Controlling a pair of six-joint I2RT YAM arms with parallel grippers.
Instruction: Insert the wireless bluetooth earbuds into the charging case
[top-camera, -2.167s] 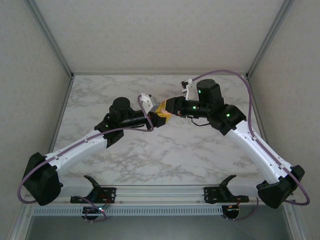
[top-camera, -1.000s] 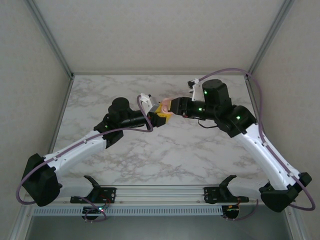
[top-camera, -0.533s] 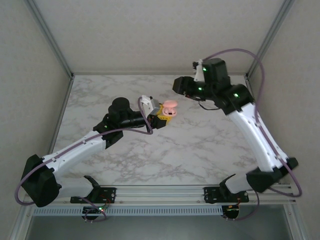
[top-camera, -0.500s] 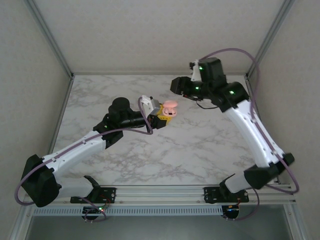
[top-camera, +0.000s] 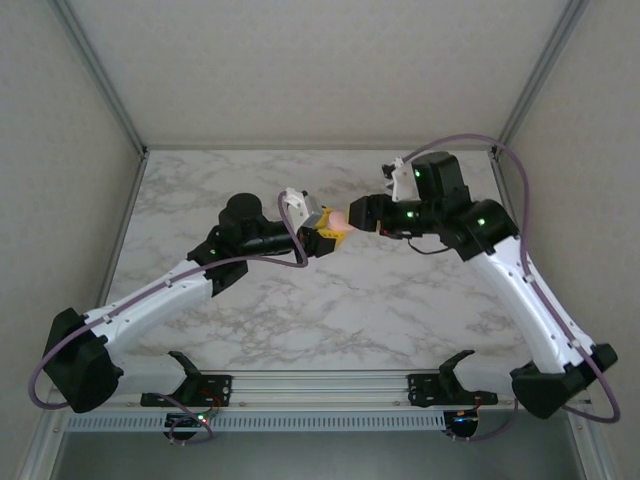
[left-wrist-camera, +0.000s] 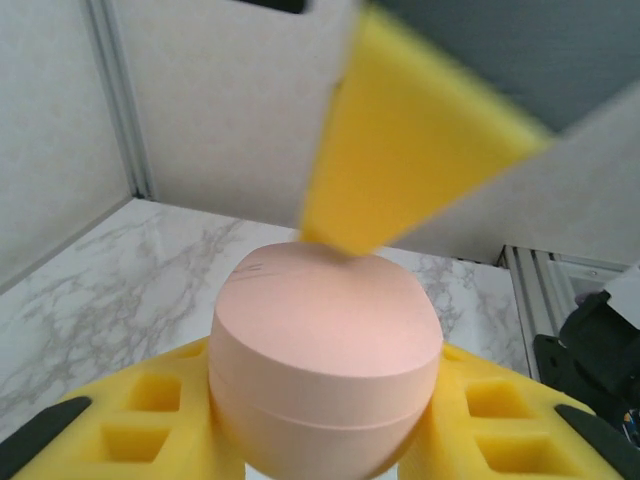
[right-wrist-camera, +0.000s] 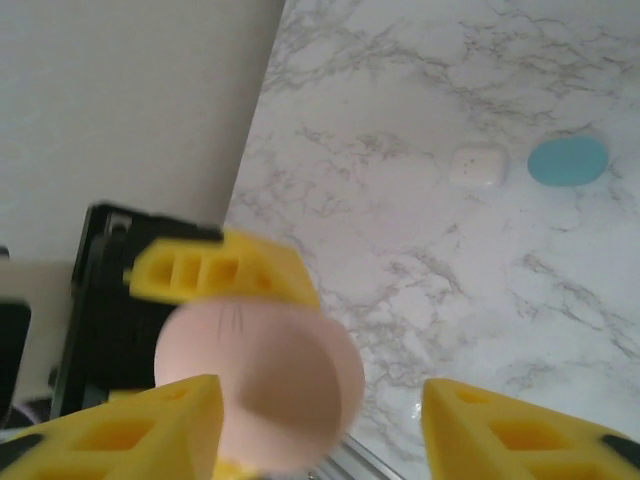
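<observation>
Left pincer (top-camera: 324, 238): clenched on the pink case (left-wrist-camera: 325, 340), which is gripped low on its sides between two yellow fingers (left-wrist-camera: 150, 410).
Pink case: held clear of the bench (top-camera: 380, 300), over its middle. The lid is shut, a seam is seen round the lower body, and the smooth domed top is turned toward the right pincer.
Right pincer (top-camera: 350, 215): released, with the jaws set well apart and nothing gripped between them.
Right finger (left-wrist-camera: 410, 140): one yellow tip is laid against the far edge of the dome. The other is kept off to the side, apart from the case.
Earbuds: whether any lie inside the shut pink case cannot be told.
Arms: both are reached inward, so that the two pincers are met tip to tip at the case.
White case (right-wrist-camera: 477, 166): what looks like a rounded white case is seen lying flat on the marble, well apart from the pincers.
Teal case (right-wrist-camera: 567, 160): an oval teal shape is seen just beside the white one, not touching it.
</observation>
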